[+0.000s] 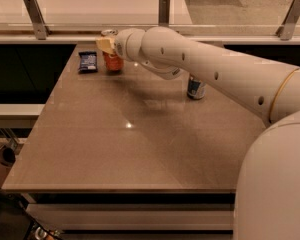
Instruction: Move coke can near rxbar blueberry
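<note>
The coke can (113, 63), red-orange with a silver top, stands at the far left of the table, just right of the rxbar blueberry (88, 61), a small flat navy wrapper. A narrow gap lies between them. My gripper (108, 45), at the end of the white arm reaching in from the right, is opening around the upper part of the coke can. The can's base looks to be at the table surface. The arm hides part of the can's top.
A taller silver-and-blue can (195, 88) stands at the right of the brown table (140, 154), partly behind my arm. A glass rail with metal posts (163, 9) runs along the far edge. The table's left edge is close to the wrapper.
</note>
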{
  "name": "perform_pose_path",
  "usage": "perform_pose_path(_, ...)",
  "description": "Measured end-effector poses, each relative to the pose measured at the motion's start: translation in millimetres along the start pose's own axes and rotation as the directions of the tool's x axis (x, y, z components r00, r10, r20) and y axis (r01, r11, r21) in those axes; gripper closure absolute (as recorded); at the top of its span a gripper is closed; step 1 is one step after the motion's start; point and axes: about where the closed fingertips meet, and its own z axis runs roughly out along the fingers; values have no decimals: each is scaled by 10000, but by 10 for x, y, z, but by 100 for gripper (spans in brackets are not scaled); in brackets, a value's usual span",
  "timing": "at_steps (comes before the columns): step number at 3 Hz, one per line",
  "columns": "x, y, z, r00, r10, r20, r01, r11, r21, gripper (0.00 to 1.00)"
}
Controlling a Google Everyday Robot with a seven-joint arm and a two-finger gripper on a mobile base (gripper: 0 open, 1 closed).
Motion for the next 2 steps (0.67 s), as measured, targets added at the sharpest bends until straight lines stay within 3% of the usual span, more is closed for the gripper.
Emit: perform_pose_path(2,-8,37,15,10000,-7,7,7,10000,-52,36)
